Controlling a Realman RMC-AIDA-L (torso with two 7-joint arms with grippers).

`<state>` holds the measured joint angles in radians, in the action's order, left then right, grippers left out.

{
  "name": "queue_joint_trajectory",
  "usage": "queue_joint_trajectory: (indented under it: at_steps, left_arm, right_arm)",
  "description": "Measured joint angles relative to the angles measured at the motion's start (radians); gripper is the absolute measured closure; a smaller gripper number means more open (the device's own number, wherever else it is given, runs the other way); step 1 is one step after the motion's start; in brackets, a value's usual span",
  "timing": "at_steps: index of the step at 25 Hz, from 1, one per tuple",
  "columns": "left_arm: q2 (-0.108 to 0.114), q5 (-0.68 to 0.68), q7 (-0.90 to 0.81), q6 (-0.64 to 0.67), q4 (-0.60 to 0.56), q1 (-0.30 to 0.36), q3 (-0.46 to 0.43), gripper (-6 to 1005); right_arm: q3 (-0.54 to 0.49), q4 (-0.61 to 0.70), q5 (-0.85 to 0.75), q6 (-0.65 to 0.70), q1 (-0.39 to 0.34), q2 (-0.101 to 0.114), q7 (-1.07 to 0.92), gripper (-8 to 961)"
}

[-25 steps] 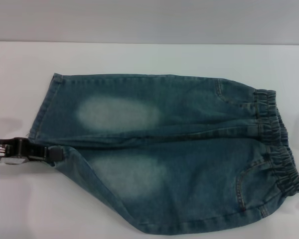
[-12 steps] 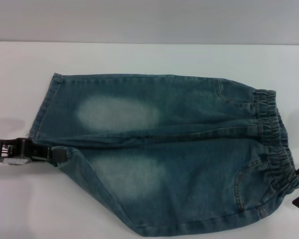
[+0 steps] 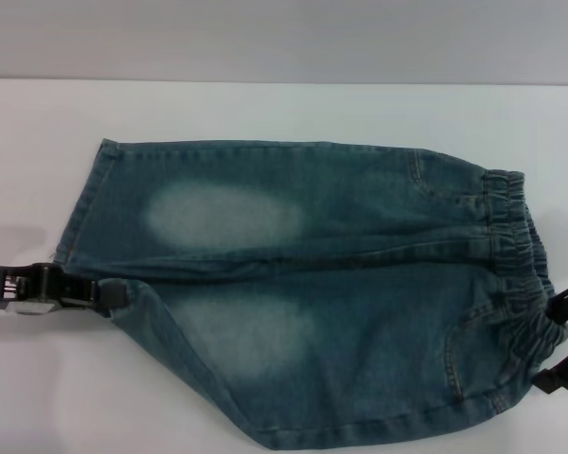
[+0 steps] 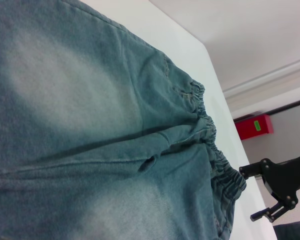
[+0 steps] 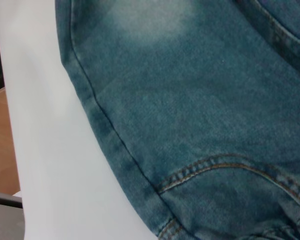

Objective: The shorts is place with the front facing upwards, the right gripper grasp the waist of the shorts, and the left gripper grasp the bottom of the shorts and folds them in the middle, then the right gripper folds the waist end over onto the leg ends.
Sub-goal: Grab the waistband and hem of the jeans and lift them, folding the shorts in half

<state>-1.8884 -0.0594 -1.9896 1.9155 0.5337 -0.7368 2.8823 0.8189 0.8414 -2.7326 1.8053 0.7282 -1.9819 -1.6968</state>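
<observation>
Denim covers most of the white bench (image 3: 265,104): the long blue denim shorts (image 3: 360,284) with two pale faded oval patches lie flat, front side up, with the legs toward the robot's left and the gathered elastic waistband (image 3: 521,255) toward its right.

On the left side, the black two-fingered left gripper (image 3: 109,295) comes in low over the bench. Its fingers are clenched on the bottom of the shorts (image 3: 87,203), at the corner where the hem of the near leg begins, just below the hem of the far leg. The edge of the near leg runs from this corner diagonally toward the near side of the bench. The far leg lies flat, its straight stitched hem undisturbed.

In the middle, the two faded patches sit one on each leg, with the dark centre seam between them.

On the right side, the slim black right gripper (image 3: 560,339) is at the near end of the waistband. Its fingers touch the ruffled fabric there, and the band is bunched at this place. In the left wrist view the same gripper (image 4: 270,192) shows one finger against the waistband and the other apart from it; whether it already grasps the cloth I cannot tell.
</observation>
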Motion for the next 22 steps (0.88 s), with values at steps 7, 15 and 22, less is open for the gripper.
queue_joint_trajectory:
  at_steps: [7,15,22]
  left_arm:
    - [0.001,-0.002,0.0,-0.002,0.0,-0.006,0.0,906]
    - [0.005,-0.01,0.0,-0.003,0.0,-0.009,0.0,902]
    - [0.006,-0.023,-0.001,-0.004,0.011,-0.006,0.0,900]
  right_arm:
    - [-0.008,0.0,0.0,-0.012,-0.004,-0.003,0.024,295]
    - [-0.003,0.0,-0.005,-0.008,-0.004,0.01,0.025,603]
    - [-0.016,0.001,-0.007,-0.012,-0.013,0.026,0.025,775]
